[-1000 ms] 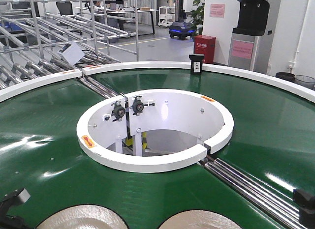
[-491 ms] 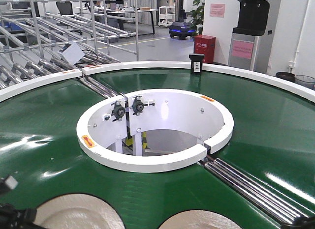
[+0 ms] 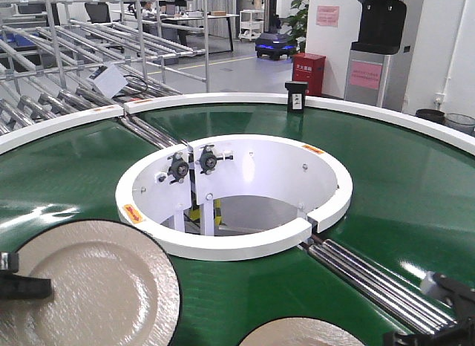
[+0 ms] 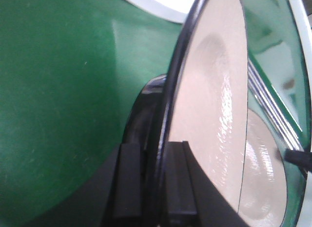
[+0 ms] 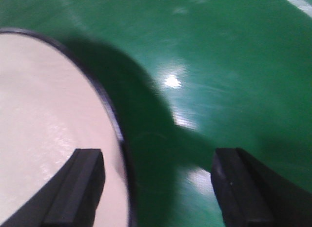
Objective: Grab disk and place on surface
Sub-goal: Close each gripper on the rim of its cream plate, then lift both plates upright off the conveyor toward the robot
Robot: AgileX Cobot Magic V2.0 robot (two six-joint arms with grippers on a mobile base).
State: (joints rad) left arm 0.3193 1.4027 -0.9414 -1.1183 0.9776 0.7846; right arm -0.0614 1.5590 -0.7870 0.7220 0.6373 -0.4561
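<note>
Plainly, the left disk [image 3: 96, 286] is the one in hand. It is a cream plate with a thin dark rim, and it sits at the near left of the green conveyor belt [image 3: 386, 190]. The left gripper [image 3: 22, 286] has it by the leftmost edge. In the left wrist view the two black fingers [image 4: 127, 188] are clamped on that rim, one on each face. The plate is seen almost edge-on, with a dark shadow on the belt behind it, so I judge it raised and tilted rather than lying flat.

A right disk [image 3: 297, 333] lies flat on the belt at the near centre. The right gripper [image 5: 156, 185] hangs above its edge with its fingers [image 5: 83, 188] wide apart and nothing between them. One finger is over the plate and the other over bare belt.

The disk looks rigid and glazed, so it will not flex, but it may slide in a pinch and would likely chip or crack if dropped. Held by one edge, its whole weight levers against the pads. A deep, firm bite on the rim and a slow, level carry seem wise.

The dark tabletop meant to receive it is not in any view.
</note>
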